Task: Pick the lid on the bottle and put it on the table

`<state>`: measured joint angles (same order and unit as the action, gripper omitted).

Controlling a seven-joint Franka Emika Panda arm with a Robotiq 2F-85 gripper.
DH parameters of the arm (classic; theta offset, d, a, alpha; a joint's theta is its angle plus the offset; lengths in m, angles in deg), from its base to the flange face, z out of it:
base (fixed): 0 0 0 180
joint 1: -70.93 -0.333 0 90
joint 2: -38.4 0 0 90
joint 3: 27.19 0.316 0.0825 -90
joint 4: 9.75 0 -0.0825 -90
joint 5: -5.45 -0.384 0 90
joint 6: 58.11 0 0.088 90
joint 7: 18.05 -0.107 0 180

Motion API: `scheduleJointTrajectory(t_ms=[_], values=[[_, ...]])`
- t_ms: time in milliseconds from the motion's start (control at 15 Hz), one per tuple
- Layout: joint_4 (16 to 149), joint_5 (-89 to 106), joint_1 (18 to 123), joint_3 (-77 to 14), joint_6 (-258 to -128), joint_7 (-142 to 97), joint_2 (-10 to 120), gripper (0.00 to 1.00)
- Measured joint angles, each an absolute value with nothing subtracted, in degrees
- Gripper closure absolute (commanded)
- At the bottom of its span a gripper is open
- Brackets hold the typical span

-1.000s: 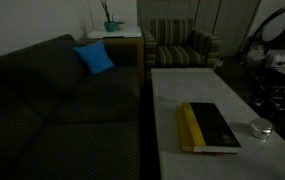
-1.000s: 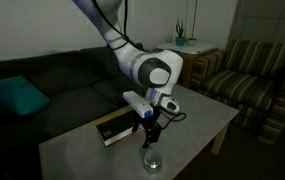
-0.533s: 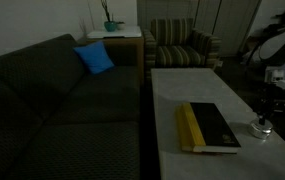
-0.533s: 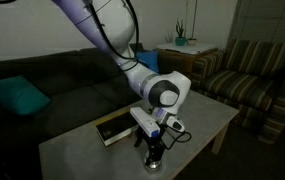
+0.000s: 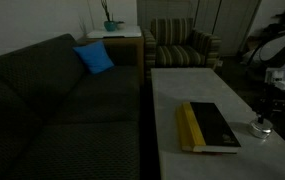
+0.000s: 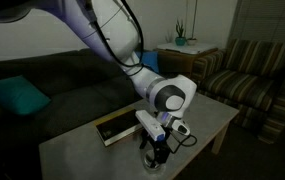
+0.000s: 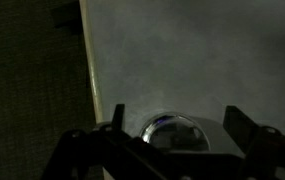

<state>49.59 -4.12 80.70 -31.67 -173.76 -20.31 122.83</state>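
A dim living room, dark sofa (image 5: 52,110) and blue cushion (image 5: 95,58) at left, holds a long pale tabletop (image 5: 172,100) where a black, yellow-spined book (image 5: 210,127) lies just left of the squat clear bottle (image 5: 261,127). In an exterior view the arm (image 6: 165,96) sweeps in from the upper left, bends at the wrist and points the gripper (image 6: 155,152) down at a slant over the bottle. In the wrist view the gripper is open, its 2 fingers (image 7: 117,118) flanking the silvery lid (image 7: 170,127), which sits on the bottle, a gap on each side.
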Motion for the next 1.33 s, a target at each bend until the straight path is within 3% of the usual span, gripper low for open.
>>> scheduleJointTrajectory(t_ms=[1333], values=[[48.10,-4.12,81.53,-30.36,-172.82,-20.64,122.81,0.00]])
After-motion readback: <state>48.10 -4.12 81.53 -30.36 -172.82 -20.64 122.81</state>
